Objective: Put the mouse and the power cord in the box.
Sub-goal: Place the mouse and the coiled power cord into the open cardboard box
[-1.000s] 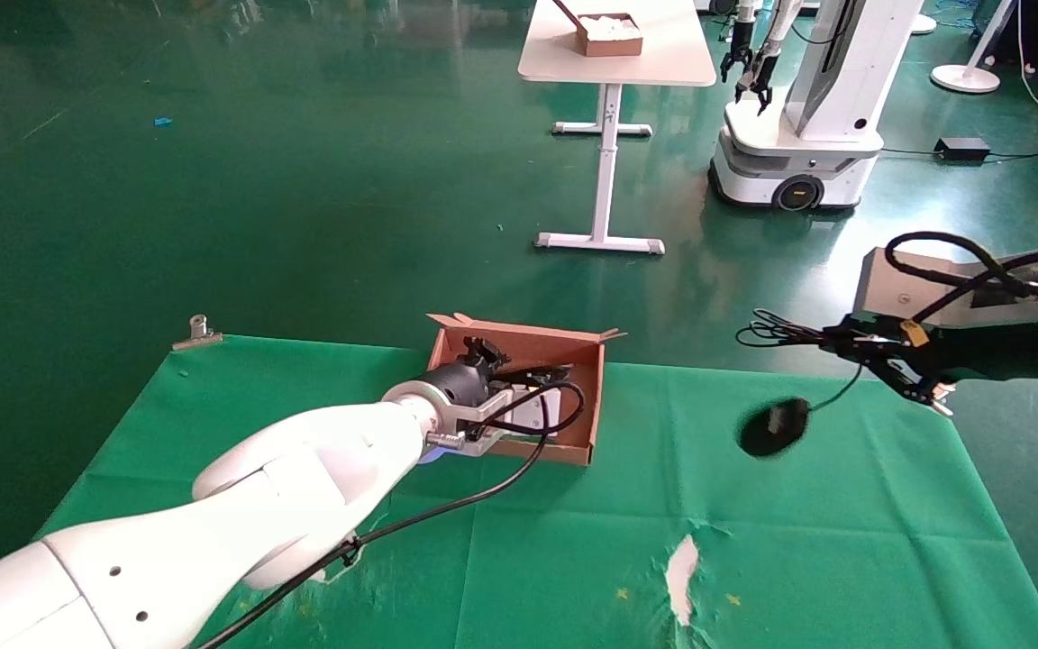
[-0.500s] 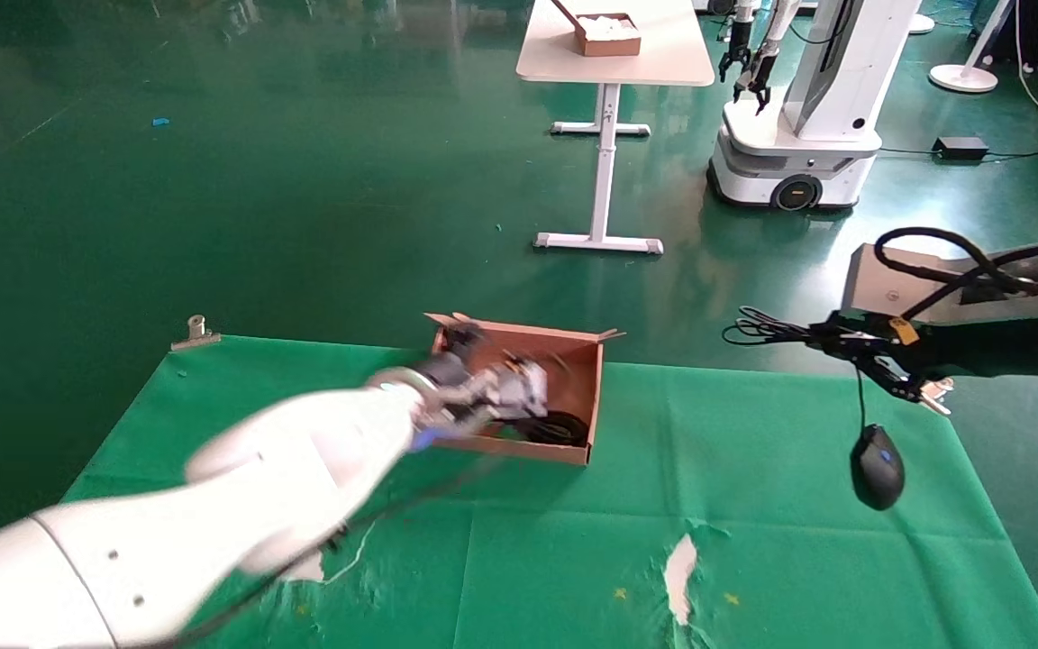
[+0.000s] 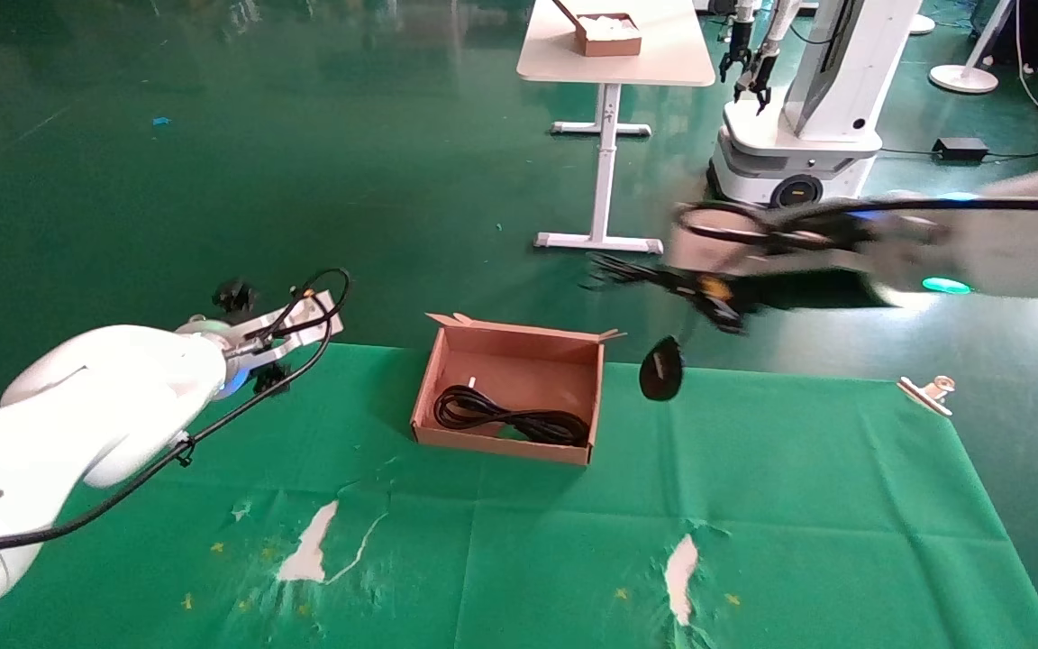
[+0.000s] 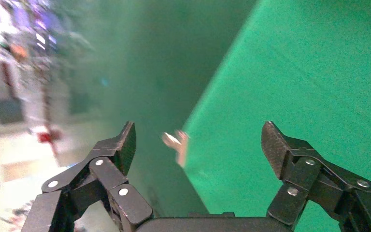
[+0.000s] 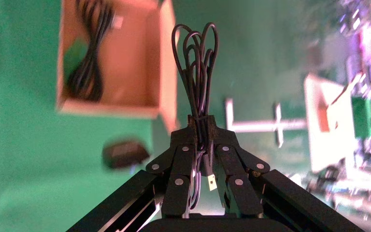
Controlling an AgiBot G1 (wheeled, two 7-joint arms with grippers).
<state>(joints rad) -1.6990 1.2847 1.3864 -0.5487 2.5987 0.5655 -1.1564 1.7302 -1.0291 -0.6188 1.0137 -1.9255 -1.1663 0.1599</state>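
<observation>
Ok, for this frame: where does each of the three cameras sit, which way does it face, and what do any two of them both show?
Head view: high on the robot, looking forward and down at the box on the green cloth; both arms show.
Left wrist view: behind the open left gripper, facing the cloth's edge and the floor.
Right wrist view: behind the right gripper, shut on the mouse cable.
Head and right wrist views share the box, the power cord and the hanging mouse.

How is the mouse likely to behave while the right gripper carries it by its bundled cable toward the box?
It will probably swing: the mouse dangles below the right gripper, whose fingers clamp only its looped cable. The thin cable looks floppy, so it gives little control over where the mouse settles. Lowered over the box, it may bump the wall first, since it hangs just outside it.
</observation>
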